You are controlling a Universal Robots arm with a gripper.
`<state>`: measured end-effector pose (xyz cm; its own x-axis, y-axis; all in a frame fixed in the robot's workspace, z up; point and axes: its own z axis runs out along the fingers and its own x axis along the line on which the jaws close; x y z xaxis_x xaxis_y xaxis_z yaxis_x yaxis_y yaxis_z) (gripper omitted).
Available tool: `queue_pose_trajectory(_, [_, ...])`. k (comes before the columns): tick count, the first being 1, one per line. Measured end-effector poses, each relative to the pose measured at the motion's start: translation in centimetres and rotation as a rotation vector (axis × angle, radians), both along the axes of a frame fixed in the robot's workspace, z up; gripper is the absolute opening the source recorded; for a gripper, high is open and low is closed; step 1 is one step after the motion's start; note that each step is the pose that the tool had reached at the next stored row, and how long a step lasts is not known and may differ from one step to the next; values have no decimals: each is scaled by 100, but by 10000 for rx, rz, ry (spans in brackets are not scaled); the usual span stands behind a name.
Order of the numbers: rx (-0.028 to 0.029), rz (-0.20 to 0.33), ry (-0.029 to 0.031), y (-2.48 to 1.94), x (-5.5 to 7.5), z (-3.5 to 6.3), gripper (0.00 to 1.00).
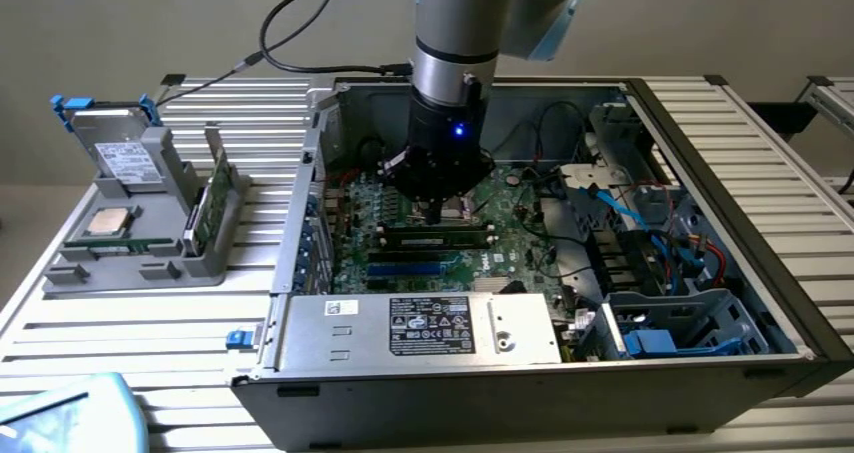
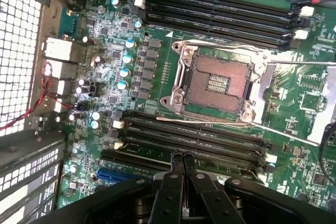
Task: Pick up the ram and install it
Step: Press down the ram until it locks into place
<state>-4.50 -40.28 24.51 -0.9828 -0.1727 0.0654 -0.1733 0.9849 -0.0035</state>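
Slatted metal tabletop (image 1: 134, 313) noted under everything, against a plain pale wall. Found an open black computer case (image 1: 747, 173) lying on it, taking up the middle and right of the exterior view. Saw the robot arm (image 1: 447, 33) coming straight down from above into the far half of the case, a black cable looped to the left of it. Noted a silver power supply (image 1: 414, 328) with a dark label along the case's near wall, and a green motherboard (image 1: 521, 223) on the case floor beyond it.

Found a grey holder (image 1: 134, 263) on the table at the exterior view's left, well apart from the arm. Saw a silver drive (image 1: 120, 153) with blue rails propped at its far end, a green board (image 1: 211, 203) standing on edge along its right side, and a square silver processor (image 1: 107, 221) lying flat in its middle.

Saw the gripper (image 1: 434, 213) low over the motherboard with its two fingers clenched together and nothing between them; same pinched fingers seen from the wrist camera (image 2: 182, 157), poised over a bank of long black memory slots just beside the bare processor socket (image 2: 218, 82).

Spotted the ram (image 1: 434, 239) inside the case, upright in a slot just near of the fingertips, chips facing the near side. Could not tell whether the fingertips touched it.
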Motion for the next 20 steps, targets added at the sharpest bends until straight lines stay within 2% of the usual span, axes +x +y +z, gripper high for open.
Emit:
queue_pose_trajectory(15, [-46,-1746,-180,0,0,-7,10])
queue_pose_trajectory(20, [-45,-1785,-184,-11,-1,-7,10])
